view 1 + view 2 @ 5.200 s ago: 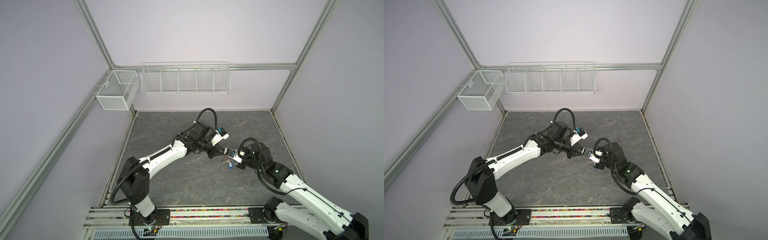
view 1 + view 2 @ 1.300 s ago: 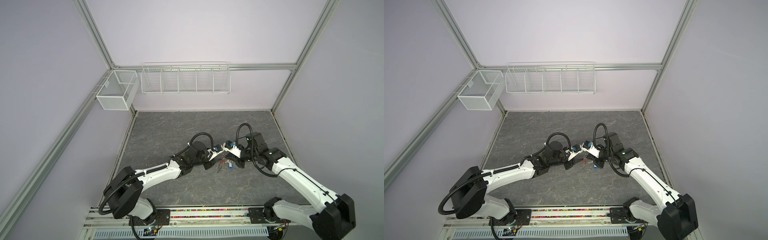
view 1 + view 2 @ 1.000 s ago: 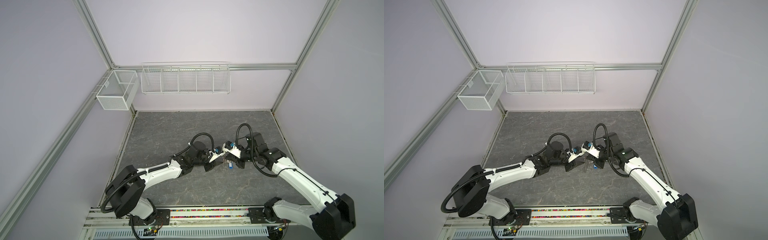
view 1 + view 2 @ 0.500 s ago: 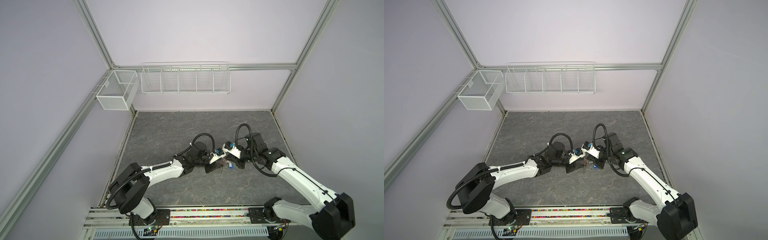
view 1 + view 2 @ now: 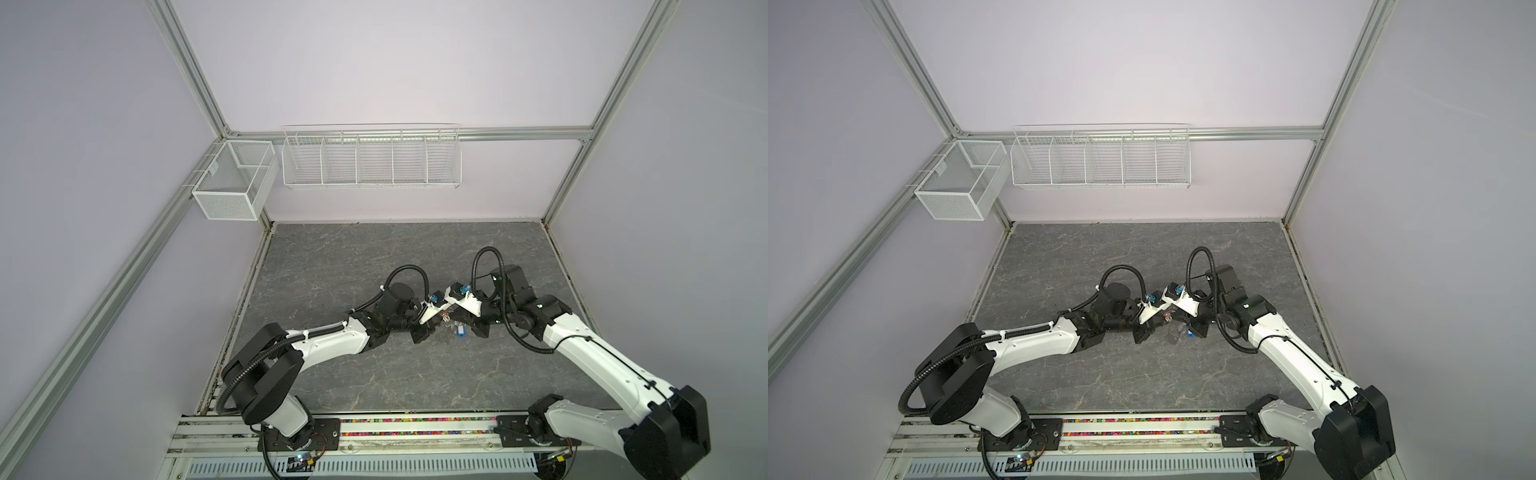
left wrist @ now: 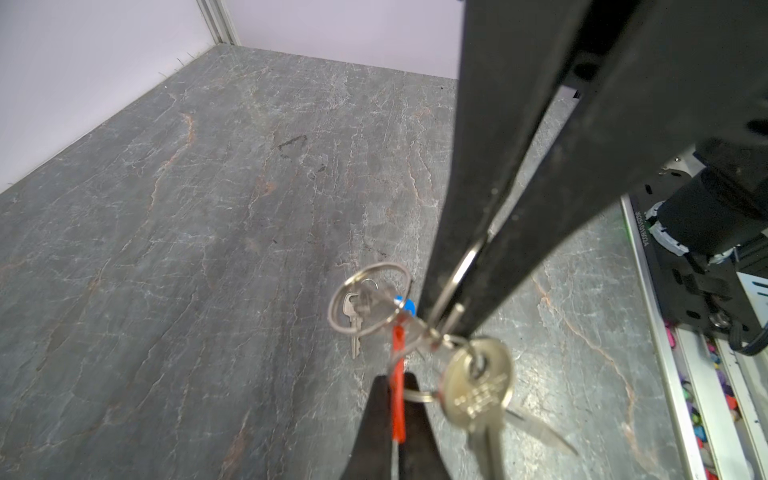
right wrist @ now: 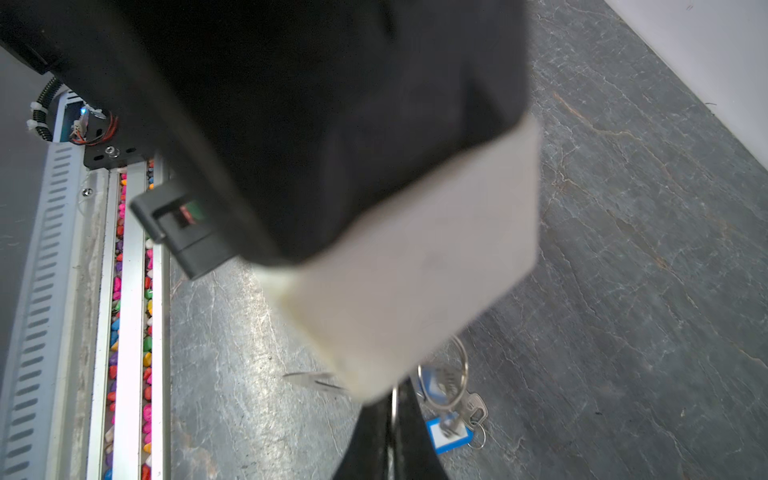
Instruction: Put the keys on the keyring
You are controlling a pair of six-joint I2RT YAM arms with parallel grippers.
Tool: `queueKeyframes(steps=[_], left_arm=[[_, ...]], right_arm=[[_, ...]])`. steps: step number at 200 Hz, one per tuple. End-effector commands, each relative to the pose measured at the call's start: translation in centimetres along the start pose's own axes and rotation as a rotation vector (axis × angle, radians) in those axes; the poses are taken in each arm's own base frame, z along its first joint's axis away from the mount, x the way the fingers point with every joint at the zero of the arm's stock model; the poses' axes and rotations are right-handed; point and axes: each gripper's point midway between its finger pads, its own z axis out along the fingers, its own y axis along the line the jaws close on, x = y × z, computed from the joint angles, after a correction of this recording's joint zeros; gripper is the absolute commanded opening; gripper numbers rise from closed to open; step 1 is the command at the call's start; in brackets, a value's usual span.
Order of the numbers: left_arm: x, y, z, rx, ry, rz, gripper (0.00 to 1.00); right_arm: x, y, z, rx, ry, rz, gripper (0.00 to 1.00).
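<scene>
My left gripper point(image 6: 398, 419) is shut on the edge of the red-orange tag point(image 6: 398, 374) of one of the keys. That tag's silvery key point(image 6: 478, 382) dangles beside it from small links. My right gripper point(image 7: 392, 419) is shut on a thin metal loop of the keyring point(image 6: 457, 282), whose large split ring point(image 6: 370, 303) hangs just past its fingertips. The blue tag point(image 7: 449, 434) and its small key point(image 7: 473, 409) lie on the grey table below that ring. In both top views the two grippers meet at mid-table, left gripper point(image 5: 428, 328) facing right gripper point(image 5: 469, 328).
A white wire rack point(image 5: 370, 158) hangs on the back wall and a mesh box point(image 5: 232, 183) on the left wall. A metal rail with coloured pebbles point(image 5: 415, 432) runs along the table's front edge. My left arm's body fills much of the right wrist view.
My left gripper has closed on the red-orange tag; half a second ago its jaws stood apart. The right gripper has kept its hold, and both arms have barely moved.
</scene>
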Motion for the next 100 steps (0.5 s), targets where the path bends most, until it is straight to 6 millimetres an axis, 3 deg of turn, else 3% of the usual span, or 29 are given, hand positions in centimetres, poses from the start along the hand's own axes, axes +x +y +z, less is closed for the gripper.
queueKeyframes(steps=[1,52,62,76,100], left_arm=[[-2.4,0.3,-0.1,0.025,-0.055,0.004,0.00],[-0.3,-1.5,0.4,0.209,0.061,0.013,0.00],[0.2,-1.7,0.6,0.238,0.097,0.007,0.08],[0.4,-1.4,0.9,0.234,0.130,0.004,0.33],[-0.7,0.3,0.1,0.151,0.059,-0.001,0.55]], right_arm=[[-0.2,1.2,0.2,-0.062,-0.013,-0.049,0.07],[-0.5,1.4,-0.1,-0.064,-0.033,-0.073,0.07],[-0.5,1.4,-0.1,-0.065,-0.034,-0.073,0.07],[-0.4,1.4,0.0,-0.066,-0.029,-0.070,0.07],[0.0,1.3,0.1,-0.067,-0.015,-0.058,0.07]])
